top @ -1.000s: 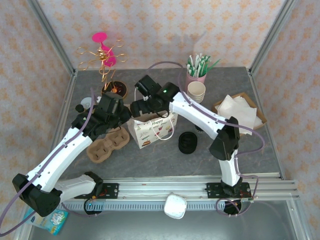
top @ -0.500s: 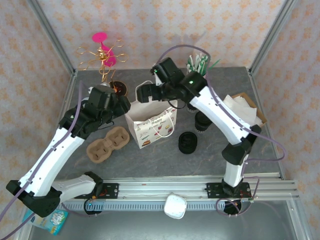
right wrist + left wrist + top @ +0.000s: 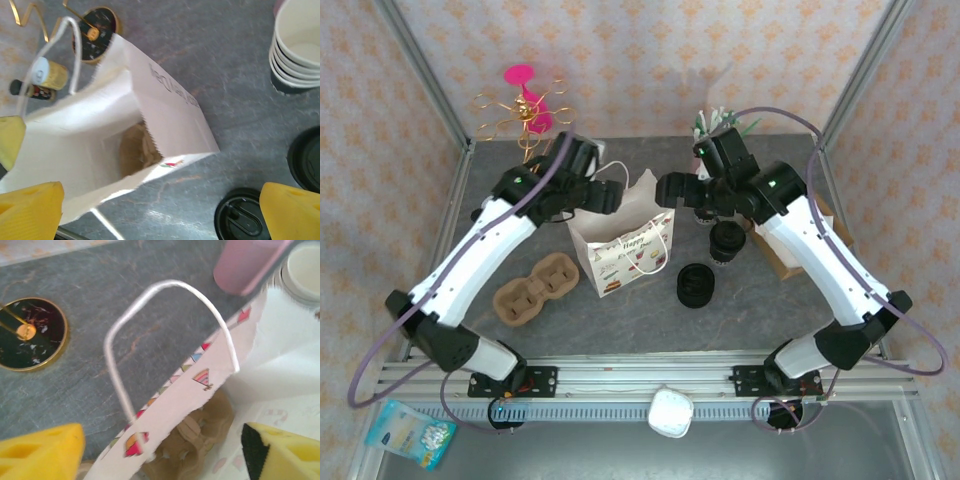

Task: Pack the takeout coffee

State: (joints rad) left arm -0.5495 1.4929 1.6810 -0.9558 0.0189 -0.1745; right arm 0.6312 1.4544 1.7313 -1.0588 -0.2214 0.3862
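Hovering at the mouth of the white paper gift bag point(image 3: 625, 250), the left gripper point(image 3: 610, 197) and the right gripper point(image 3: 668, 190) are both gaping wide, gripping nothing. The black lidded paper cup point(image 3: 727, 243) is standing just right of the bag. It is probably best taken around its body and kept upright, with the left gripper steadying the rim.

matt white paper bag point(image 3: 620, 250), rough brown pulp carrier point(image 3: 535, 288), glossy black plastic lids point(image 3: 695, 285), smooth grey tabletop point(image 3: 740, 310).
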